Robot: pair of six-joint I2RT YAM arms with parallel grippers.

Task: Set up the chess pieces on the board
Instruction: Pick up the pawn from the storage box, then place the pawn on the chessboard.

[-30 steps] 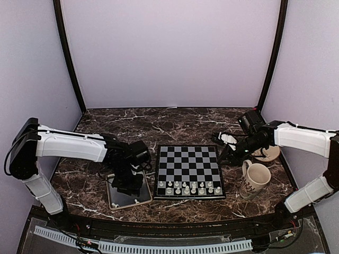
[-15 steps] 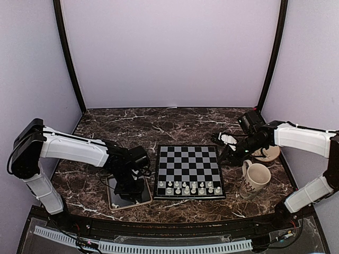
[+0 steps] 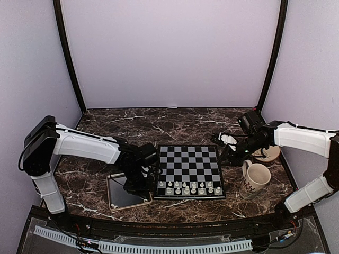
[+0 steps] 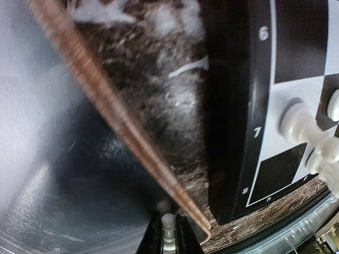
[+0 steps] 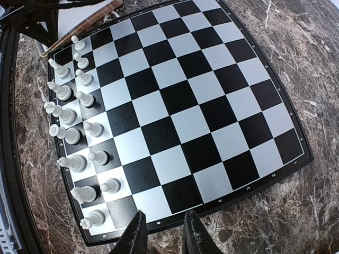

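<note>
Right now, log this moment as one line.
left tool: shut on chess piece at tray edge | right tool: open, empty, at board edge | set pieces: near two rows

White chess pieces (image 3: pixel 188 187) fill the near edge of the board (image 3: pixel 188 159)
The board, black and light-grey squares inside a thin dark border, lies flat. The small translucent whitish figures stand upright in 2 rows along its near edge. A lone piece (image 4: pixel 168 225) lies just left of the near-left corner, pinched between the left gripper (image 4: pixel 168 235) fingers.

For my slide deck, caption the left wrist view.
Left pincer grips a piece at the tray corner, beside the board.
</note>
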